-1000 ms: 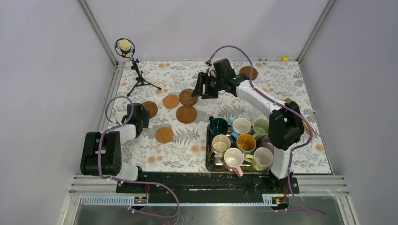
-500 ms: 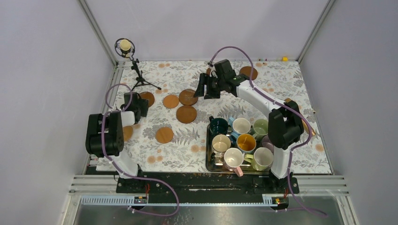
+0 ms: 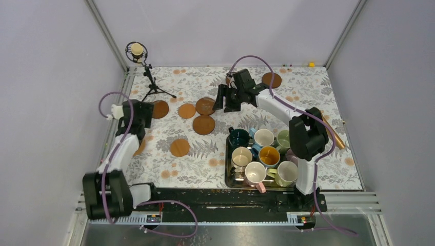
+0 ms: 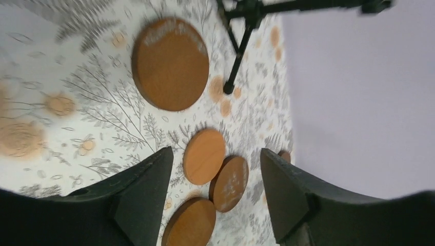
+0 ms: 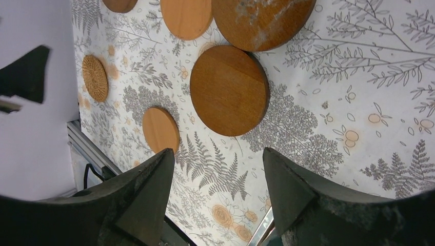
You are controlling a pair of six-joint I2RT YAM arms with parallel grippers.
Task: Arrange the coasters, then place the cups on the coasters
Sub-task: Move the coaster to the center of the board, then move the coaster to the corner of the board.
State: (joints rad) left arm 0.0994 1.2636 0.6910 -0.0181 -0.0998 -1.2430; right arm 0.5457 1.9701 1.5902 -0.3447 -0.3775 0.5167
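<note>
Your left gripper (image 4: 215,158) stands wide with nothing between its fingers. It hangs far to the left of the steel tray (image 3: 227,177), just short of a dark coaster (image 4: 170,64). Your right gripper (image 5: 218,156) is wide and empty too, above the surface (image 3: 308,102) behind the tray's left end. None of the coasters (image 3: 203,124) carries a cup. Three lie close together behind and left of the tray, next to the dark one. One lies alone nearer you (image 3: 179,147), left of the tray. A woven coaster (image 5: 95,78) sits farthest left, and one lies well behind the tray (image 3: 271,80). The cups (image 3: 263,137) all stand upright, crowded together inside the tray.
</note>
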